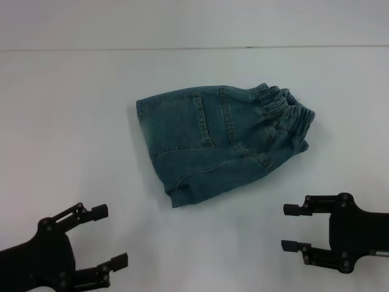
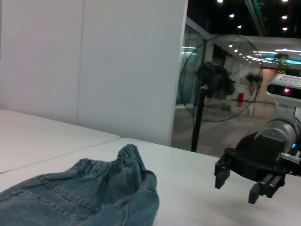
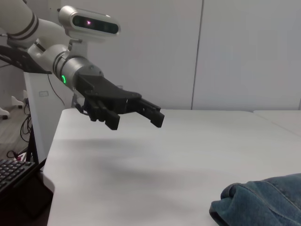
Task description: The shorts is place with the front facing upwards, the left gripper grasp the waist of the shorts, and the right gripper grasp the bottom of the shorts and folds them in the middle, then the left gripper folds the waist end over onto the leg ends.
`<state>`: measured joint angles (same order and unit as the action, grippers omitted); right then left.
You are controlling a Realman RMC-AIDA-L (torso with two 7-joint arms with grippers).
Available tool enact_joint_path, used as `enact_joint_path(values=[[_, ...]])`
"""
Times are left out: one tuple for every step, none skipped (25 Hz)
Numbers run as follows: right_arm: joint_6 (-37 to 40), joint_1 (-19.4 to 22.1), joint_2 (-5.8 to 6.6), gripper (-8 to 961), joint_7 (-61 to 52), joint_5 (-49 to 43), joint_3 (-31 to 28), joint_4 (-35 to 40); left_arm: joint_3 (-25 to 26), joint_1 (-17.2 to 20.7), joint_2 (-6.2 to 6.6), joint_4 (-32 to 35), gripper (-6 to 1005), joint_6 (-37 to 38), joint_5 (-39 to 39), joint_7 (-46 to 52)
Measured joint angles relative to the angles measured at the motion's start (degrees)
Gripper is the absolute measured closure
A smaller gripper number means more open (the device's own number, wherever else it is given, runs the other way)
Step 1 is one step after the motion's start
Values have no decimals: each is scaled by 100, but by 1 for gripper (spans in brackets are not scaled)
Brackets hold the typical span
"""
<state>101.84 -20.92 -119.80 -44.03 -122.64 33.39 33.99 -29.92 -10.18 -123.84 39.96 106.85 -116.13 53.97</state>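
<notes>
Already the denim shorts [image 1: 222, 141] lie in a compact bundle on the white table [image 1: 73, 121], ahead of both claws and touching neither. The left gripper [image 1: 109, 237] hangs low over the table with its two fingers spread wide and nothing between them; the shorts sit beyond it and off toward the other arm, their hemmed edge the nearest part. The right gripper [image 1: 290, 227] is likewise spread and empty, fingertips pointing across toward its twin; the ruched elastic waist [image 1: 285, 115] lies just ahead of it, closer to this claw than to the left one. A back pocket [image 1: 203, 121] faces up. From the left wrist view the waist [image 2: 110, 167] stands bunched and raised rather than flat, and the right gripper [image 2: 240, 183] shows beyond it, clear of the cloth. The right wrist view catches only a rounded denim corner [image 3: 263, 200], with the left gripper [image 3: 134, 113] well apart over bare table.

The garment looks doubled over, so my guess is that the folding is done or nearly so. The risks lie in any further grasp. The waist sits on the right claw's side, so a left-arm reach for it would cross toward the right gripper and could clash. The puffed elastic may also spring the layers apart, and a pinch taken too shallow would lift only the top layer and drag the bundle askew.
</notes>
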Motion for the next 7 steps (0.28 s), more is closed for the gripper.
enact_joint_path(values=[[-8,-5,0,391,2,-1,1,-8,30,0,0,-2,89,0,0,0],[-11,-10,0,391,7,-1,1,-24,75,1,0,-5,89,0,0,0],[-17,-16,0,391,9,-1,1,-34,107,0,0,-8,89,-2,-3,-1],[-29,-21,0,391,11,-1,1,-45,117,0,0,-11,89,-11,-3,-1],[-48,-25,0,391,12,-1,1,-51,122,0,0,-13,89,-22,-2,-2],[-63,-27,0,391,13,-1,1,-55,124,0,0,-22,89,-40,3,-2],[-86,-30,0,391,14,-1,1,-55,134,0,0,-38,89,-54,9,-3]])
